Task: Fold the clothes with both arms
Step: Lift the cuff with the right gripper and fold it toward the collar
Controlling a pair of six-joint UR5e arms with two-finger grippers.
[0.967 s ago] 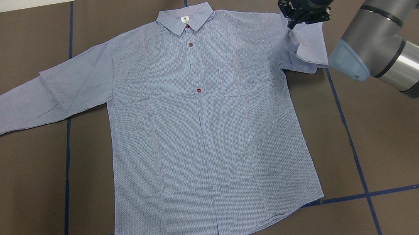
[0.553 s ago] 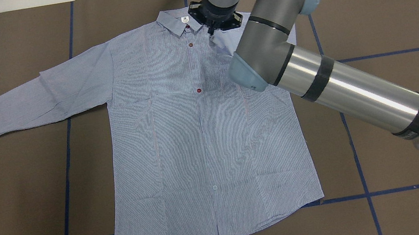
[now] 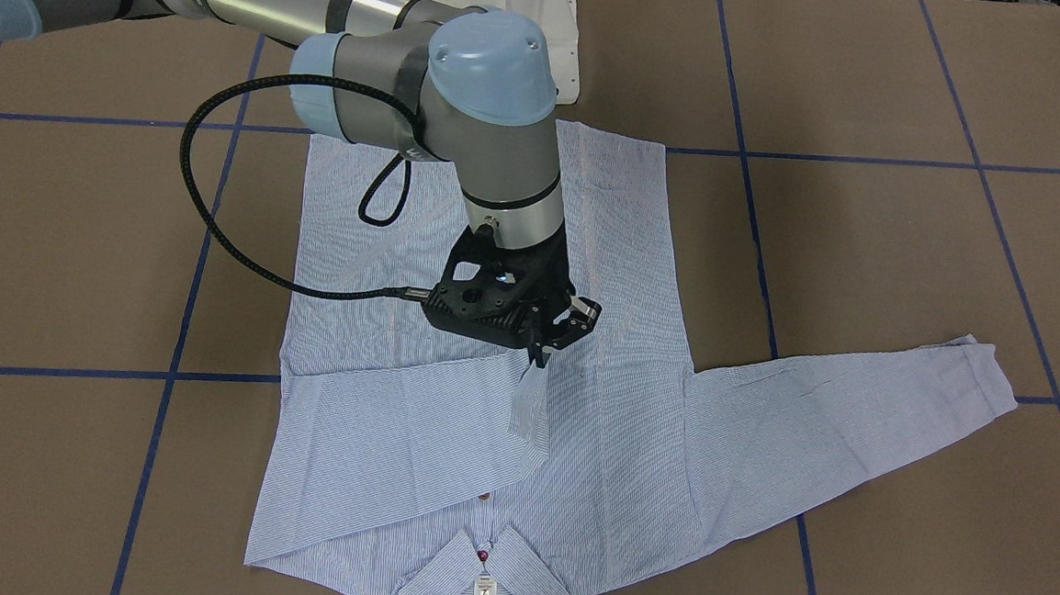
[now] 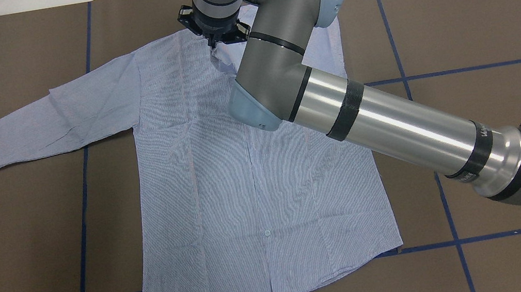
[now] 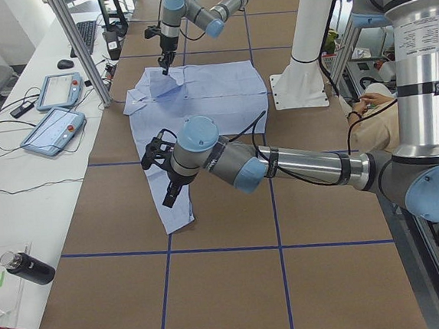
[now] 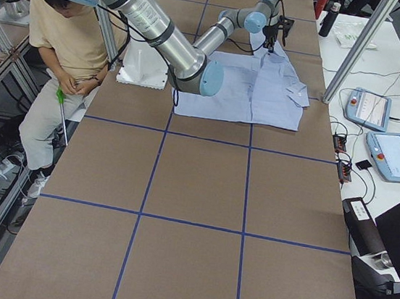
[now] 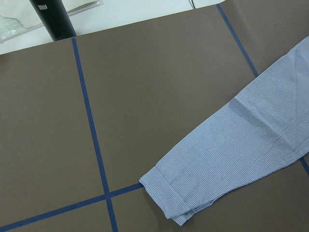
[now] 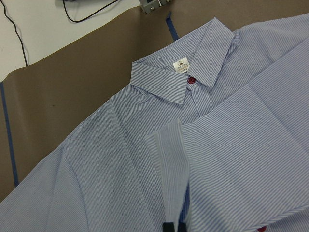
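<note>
Shirt (image 3: 614, 431) lies front-up on the brown table (image 3: 863, 263), collar (image 3: 522, 584) toward the operators' side.

Front view: right gripper (image 3: 537, 355) pinches the very tip of the held cuff (image 3: 530, 412), which dangles above the chest. That sleeve is folded across the body. The bite is thin, so I judge the cloth could slide out and drop skewed.

Overhead view: right arm (image 4: 392, 120) reaches across and hides the collar. The other sleeve (image 4: 42, 123) lies flat, stretched out sideways. If I drag on, I reckon the shoulder follows and the front rucks.

Left-side view: left gripper (image 5: 170, 192) hangs above that sleeve's end. I cannot tell if it is spread or pressed together.

Right-side view: too small to add anything.

Left wrist view: free cuff (image 7: 166, 198) rests beside a blue tape line (image 7: 91, 130). No fingers show. An off-centre descent would catch table, not cloth.

Right wrist view: fingertips (image 8: 167, 226) clamp the hanging cuff, with label (image 8: 180, 64) and red button (image 8: 191, 79) beyond. Letting go from this height may land it twisted.
</note>
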